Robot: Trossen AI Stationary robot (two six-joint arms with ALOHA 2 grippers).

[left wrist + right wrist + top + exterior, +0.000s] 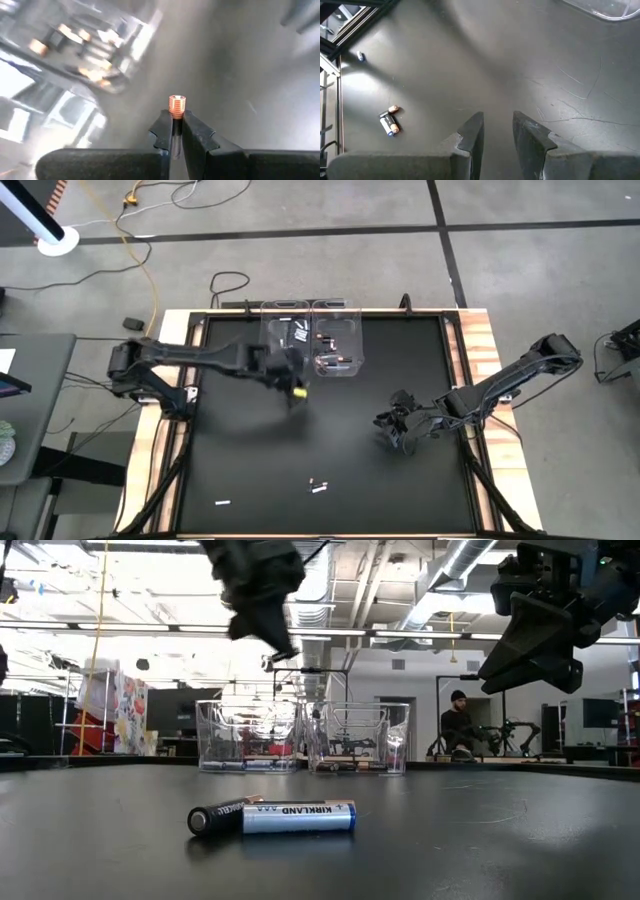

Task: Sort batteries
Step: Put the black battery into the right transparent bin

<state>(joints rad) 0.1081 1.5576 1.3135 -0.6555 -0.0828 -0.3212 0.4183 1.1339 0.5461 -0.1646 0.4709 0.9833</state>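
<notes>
Tabletop (260, 470), broad, matte and black, carried two clear rectangular plastic bins (312, 340) already holding several batteries. Left claw (296, 391) was clamped on a slim copper-tipped battery (177, 106) near them; right claw (497, 131) hovered apart, empty. Three small cylindrical batteries (318, 485) apparently awaited sorting; workshop clutter lay beyond.

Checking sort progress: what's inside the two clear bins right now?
Both bins hold a few batteries lying along the bottom; the low view shows them through the walls. An exact count isn't possible. The left pincer, shut on a battery, hangs near the left bin.
</notes>
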